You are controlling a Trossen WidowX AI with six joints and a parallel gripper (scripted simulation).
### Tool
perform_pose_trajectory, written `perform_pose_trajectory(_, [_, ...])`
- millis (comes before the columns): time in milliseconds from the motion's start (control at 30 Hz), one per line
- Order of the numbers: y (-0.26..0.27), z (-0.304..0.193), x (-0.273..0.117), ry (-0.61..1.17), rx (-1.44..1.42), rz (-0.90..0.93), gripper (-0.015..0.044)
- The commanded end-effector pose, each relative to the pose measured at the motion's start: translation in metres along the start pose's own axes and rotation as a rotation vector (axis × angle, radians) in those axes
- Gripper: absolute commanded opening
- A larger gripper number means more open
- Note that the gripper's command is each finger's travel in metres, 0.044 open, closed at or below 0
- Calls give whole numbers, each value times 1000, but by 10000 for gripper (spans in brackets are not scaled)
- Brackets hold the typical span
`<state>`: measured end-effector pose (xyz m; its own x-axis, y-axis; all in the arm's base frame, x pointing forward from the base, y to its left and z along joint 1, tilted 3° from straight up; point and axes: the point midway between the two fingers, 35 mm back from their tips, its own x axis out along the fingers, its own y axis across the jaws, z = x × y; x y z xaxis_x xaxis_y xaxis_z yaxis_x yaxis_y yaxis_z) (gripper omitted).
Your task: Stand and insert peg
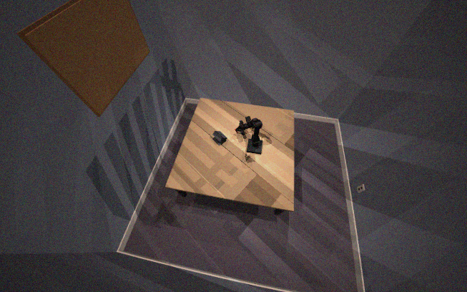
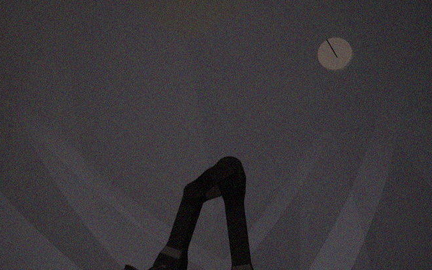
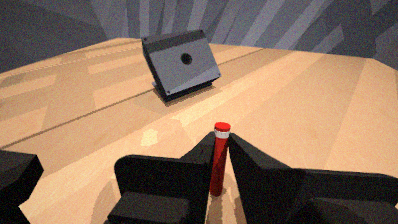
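Note:
The red peg (image 3: 218,165) with a white band near its upper end is between the fingertips in the wrist view. My gripper (image 3: 221,136) (image 1: 236,130) is shut on it, the banded end up near the fingertips and the plain end below. Whether the plain end touches the table cannot be told. The sloped panel (image 3: 175,70) (image 1: 219,137) is a grey block beyond the peg in the wrist view, left of the gripper in the top view. Its one dark round hole (image 3: 186,59) faces the wrist camera. The peg is too small to make out in the top view, and the exterior view cuts off the gripper.
The wooden table (image 1: 206,170) carries the arm's base (image 1: 254,146) and the panel. Its far edge shows behind the panel in the wrist view. A brown board (image 1: 90,54) hangs at upper left in the top view. Patchy shadows cross the table.

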<state>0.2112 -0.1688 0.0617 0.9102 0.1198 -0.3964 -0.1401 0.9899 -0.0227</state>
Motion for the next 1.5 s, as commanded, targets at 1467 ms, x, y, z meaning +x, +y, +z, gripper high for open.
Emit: perform_pose_trajectory(1467, [2, -19, -17, -290, 7, 4, 49])
